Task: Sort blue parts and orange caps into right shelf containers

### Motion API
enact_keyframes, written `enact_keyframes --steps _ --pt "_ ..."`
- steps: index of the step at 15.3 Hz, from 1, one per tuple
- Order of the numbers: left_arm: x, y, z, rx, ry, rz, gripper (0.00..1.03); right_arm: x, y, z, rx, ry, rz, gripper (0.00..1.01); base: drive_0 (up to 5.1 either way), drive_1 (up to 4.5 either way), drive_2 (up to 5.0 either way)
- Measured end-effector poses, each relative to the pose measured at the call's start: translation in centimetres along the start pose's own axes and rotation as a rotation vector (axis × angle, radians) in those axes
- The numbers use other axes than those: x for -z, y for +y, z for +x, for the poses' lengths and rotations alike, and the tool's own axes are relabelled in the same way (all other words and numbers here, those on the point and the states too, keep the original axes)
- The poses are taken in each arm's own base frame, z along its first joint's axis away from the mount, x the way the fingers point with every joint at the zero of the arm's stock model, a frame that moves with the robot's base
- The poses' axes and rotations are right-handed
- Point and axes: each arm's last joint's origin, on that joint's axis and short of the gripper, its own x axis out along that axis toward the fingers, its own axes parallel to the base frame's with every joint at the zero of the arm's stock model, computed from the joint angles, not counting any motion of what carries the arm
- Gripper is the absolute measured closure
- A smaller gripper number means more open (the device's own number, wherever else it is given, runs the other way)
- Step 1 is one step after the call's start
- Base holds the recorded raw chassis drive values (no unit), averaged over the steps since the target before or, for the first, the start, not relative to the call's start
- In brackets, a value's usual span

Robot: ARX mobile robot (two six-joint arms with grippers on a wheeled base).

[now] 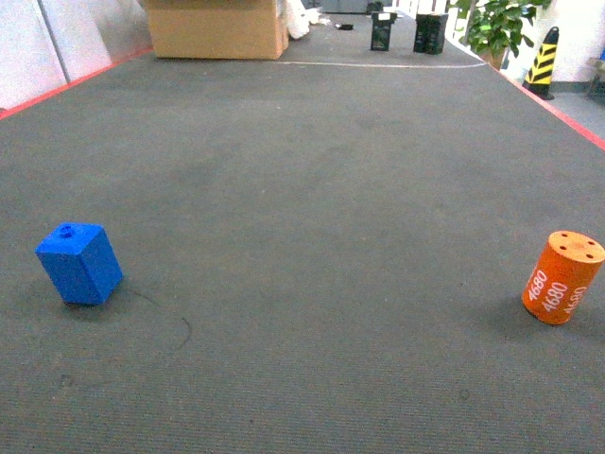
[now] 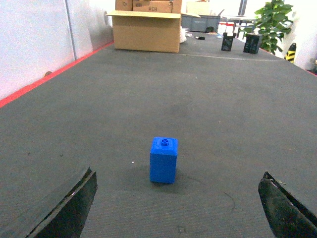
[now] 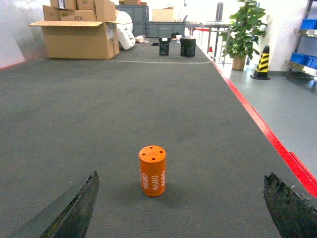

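Head view shows a big dark grey tabletop (image 1: 312,189) with a red edge, and two small things sit on it, far apart. On the left side stands the blue part (image 1: 79,263), a little boxy block with a round stud on top. On the right side, close to the picture's edge, stands the orange cap (image 1: 563,277), with holes in its flat top and white "4680" on its side. No hand shows in this view. In the left wrist view, the left hand (image 2: 178,208) is wide open and holds nothing. Its two dark fingers (image 2: 69,208) sit low in the corners, and the blue part (image 2: 163,159) stands upright on the tabletop ahead of them, not touching either one. In the right wrist view, the right hand (image 3: 181,208) is wide open too and has nothing in it. The orange cap (image 3: 152,170) stands upright ahead of its fingers (image 3: 69,210), apart from both. At the far end of the tabletop sit a brown cardboard box (image 1: 217,28) and two small black boxes (image 1: 406,31). A green plant (image 3: 241,27) stands past the far right corner.
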Motion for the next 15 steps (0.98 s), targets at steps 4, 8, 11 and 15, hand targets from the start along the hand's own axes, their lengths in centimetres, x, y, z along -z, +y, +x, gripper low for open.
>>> enact_keyframes --steps 4,8,11,15 --pt "0.00 0.00 0.00 0.000 0.000 0.000 0.05 0.00 0.00 0.00 0.000 0.000 0.000 0.03 0.0 0.00 0.0" --pt "0.00 0.00 0.00 0.000 0.000 0.000 0.05 0.00 0.00 0.00 0.000 0.000 0.000 0.03 0.0 0.00 0.0" --pt "0.00 0.00 0.00 0.000 0.000 0.000 0.05 0.00 0.00 0.00 0.000 0.000 0.000 0.03 0.0 0.00 0.0" --pt "0.00 0.00 0.00 0.000 0.000 0.000 0.05 0.43 0.18 0.40 -0.048 0.162 -0.058 0.03 0.0 0.00 0.0"
